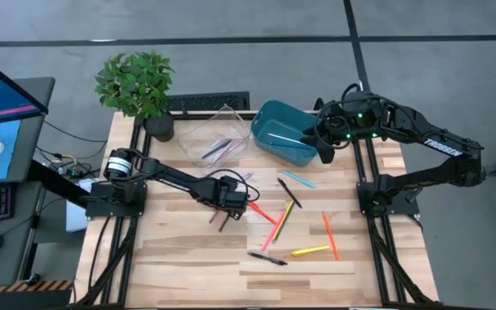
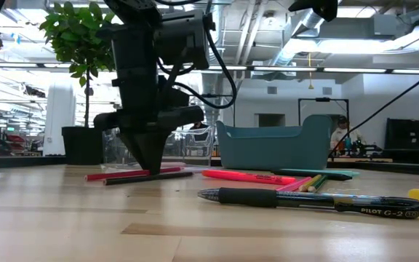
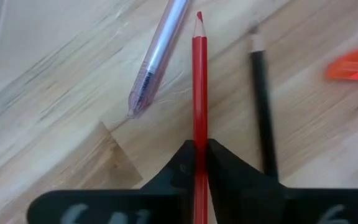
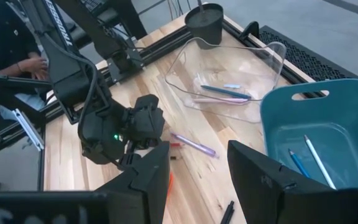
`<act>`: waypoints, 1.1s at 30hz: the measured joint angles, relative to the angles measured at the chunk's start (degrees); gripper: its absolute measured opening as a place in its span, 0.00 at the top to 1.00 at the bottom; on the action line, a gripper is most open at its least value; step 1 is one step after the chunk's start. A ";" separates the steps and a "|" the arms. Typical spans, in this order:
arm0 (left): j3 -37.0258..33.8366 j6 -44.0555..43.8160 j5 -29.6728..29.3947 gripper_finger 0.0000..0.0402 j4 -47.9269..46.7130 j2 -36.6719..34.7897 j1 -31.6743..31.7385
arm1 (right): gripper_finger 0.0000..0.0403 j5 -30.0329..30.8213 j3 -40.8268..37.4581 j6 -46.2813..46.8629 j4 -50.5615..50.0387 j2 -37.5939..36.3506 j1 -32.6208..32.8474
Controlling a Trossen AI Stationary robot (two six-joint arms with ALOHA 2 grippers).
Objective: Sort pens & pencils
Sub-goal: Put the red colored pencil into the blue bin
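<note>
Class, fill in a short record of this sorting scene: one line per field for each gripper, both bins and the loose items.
left gripper: shut on red pencil, down at the table
right gripper: open, above teal bin
teal bin contents: two pencils
clear bin: a few pens
loose items: black pen, purple pen, others scattered

Wood-plank table (image 1: 196, 258) matt; clear glossy plastic bin (image 1: 213, 138); teal plastic bin (image 1: 282, 131).

red pencil (image 3: 199, 93) — lower end hidden between jaws, black pencil (image 3: 263, 112) seemingly blurred
</note>
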 joint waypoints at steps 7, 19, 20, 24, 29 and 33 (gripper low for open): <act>0.00 0.85 1.36 0.98 0.69 -0.39 -0.30 | 0.55 0.17 0.00 -0.01 -0.01 0.00 0.00; -0.04 0.73 1.64 0.98 2.52 -7.96 -1.10 | 0.55 0.21 0.00 -0.10 -0.38 0.00 0.00; -0.04 0.65 1.09 0.98 2.70 -9.13 -1.11 | 0.55 0.21 0.00 -0.10 -0.38 0.00 0.00; -0.02 0.91 -1.02 0.97 6.07 -13.93 -1.11 | 0.55 0.21 0.00 -0.08 -0.14 0.00 0.00; -0.02 5.34 -4.44 0.98 15.58 -19.93 -1.09 | 0.55 0.19 0.00 -0.04 0.53 -0.87 0.00; 0.07 13.29 -7.98 0.97 26.27 -23.15 -1.09 | 0.55 0.21 0.00 -0.01 0.91 -2.41 0.00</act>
